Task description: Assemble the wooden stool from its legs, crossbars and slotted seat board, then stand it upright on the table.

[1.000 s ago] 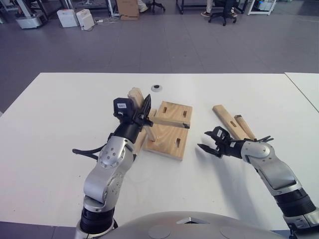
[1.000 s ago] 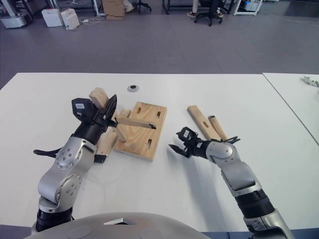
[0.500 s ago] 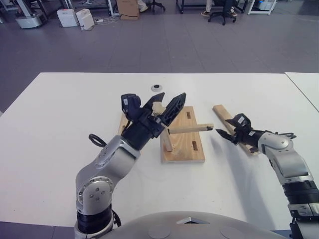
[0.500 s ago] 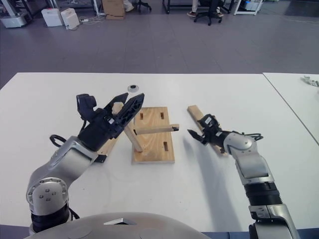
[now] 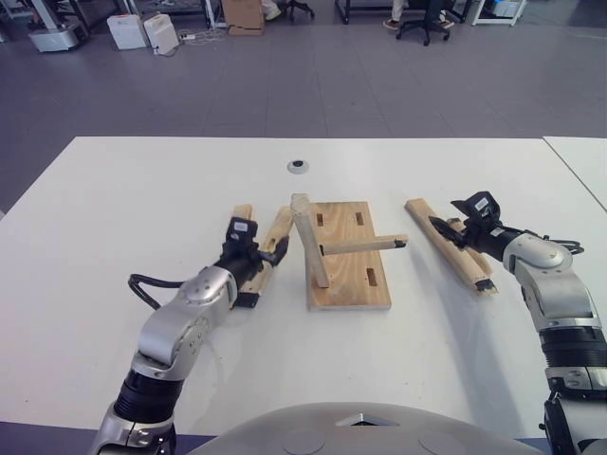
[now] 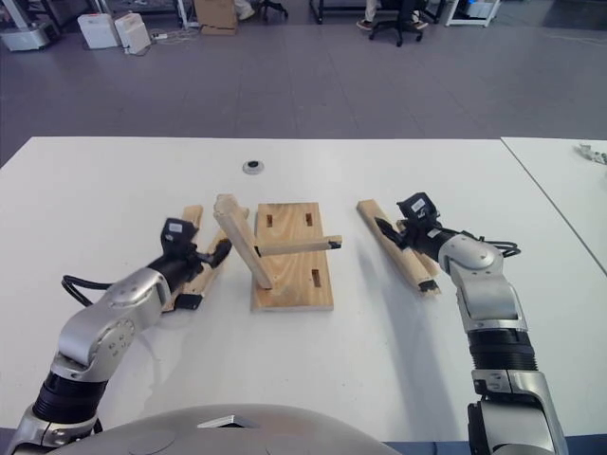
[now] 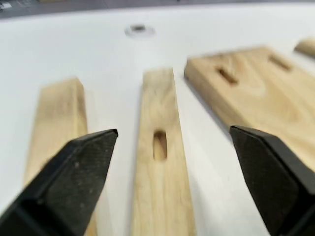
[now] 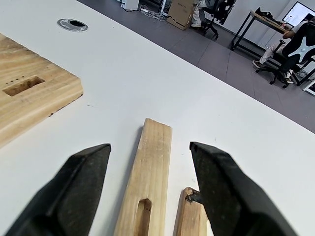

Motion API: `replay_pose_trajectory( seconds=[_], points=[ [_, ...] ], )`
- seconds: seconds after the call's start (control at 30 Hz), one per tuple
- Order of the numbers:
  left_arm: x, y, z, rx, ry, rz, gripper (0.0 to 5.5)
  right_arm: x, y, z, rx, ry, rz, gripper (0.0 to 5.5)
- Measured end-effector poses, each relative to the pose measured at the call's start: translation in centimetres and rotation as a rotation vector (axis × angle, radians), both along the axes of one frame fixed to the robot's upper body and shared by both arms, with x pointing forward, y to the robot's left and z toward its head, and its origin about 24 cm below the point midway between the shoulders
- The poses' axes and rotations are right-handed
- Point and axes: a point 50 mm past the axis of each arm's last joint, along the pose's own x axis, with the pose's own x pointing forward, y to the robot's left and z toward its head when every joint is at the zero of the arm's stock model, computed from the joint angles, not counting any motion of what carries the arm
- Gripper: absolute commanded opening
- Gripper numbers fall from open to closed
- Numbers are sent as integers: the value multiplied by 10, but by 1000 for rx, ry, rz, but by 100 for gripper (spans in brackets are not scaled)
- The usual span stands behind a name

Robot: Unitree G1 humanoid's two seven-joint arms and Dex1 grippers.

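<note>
The slotted seat board (image 5: 349, 256) lies flat at mid-table. One leg (image 5: 310, 241) leans up out of it, and a crossbar (image 5: 364, 245) sticks out sideways from that leg. My left gripper (image 7: 172, 132) is open, low over a slotted leg (image 7: 158, 162) that lies beside another wooden piece (image 7: 59, 118), left of the board. My right gripper (image 8: 148, 146) is open, just above the end of a slotted leg (image 8: 145, 196) with a shorter piece (image 8: 192, 216) beside it, right of the board. Nothing is between either pair of fingers.
A round black-and-silver grommet (image 5: 298, 167) sits in the table behind the board. The table's right edge (image 5: 569, 171) runs close to the right arm, with a second table beyond it. A black cable (image 5: 142, 282) trails from the left arm.
My left gripper let go of the leg, which now stands in the board, and dropped to the loose pieces on the left. The board has turned square. My right gripper moved right, over the loose legs.
</note>
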Motion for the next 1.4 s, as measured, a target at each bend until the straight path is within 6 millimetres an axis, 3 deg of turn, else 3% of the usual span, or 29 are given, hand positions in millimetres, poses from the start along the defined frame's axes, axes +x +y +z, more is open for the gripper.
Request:
replay_pose_trajectory(
  seconds=[0.1, 0.33, 0.43, 0.5, 0.6, 0.63, 0.7, 0.87, 1.03, 1.4],
  points=[
    [-8, 2, -17, 41, 96, -11, 318, 0, 5, -4, 3, 11, 13, 300],
    [-8, 4, -19, 74, 99, 5, 210, 0, 10, -9, 3, 27, 28, 300],
    [-4, 4, -15, -9, 94, 62, 208, 6, 15, -2, 125, 11, 15, 300],
    [13, 0, 14, -71, -28, 65, 208, 20, 18, 28, 329, -33, 24, 300],
    [42, -13, 84, -128, -346, -26, 208, 40, 37, 89, 617, -128, 139, 300],
    [49, -21, 111, -156, -485, -102, 208, 47, 53, 115, 765, -149, 216, 300],
    [54, -33, 145, -186, -663, -232, 208, 53, 86, 157, 972, -156, 367, 300],
    [64, -43, 163, -183, -772, -357, 208, 60, 120, 197, 1238, -113, 447, 300],
    [62, -56, 161, -124, -799, -442, 208, 60, 119, 206, 1341, -92, 421, 291],
    [60, -63, 155, -47, -850, -507, 208, 58, 119, 197, 1293, -7, 391, 105]
  ],
)
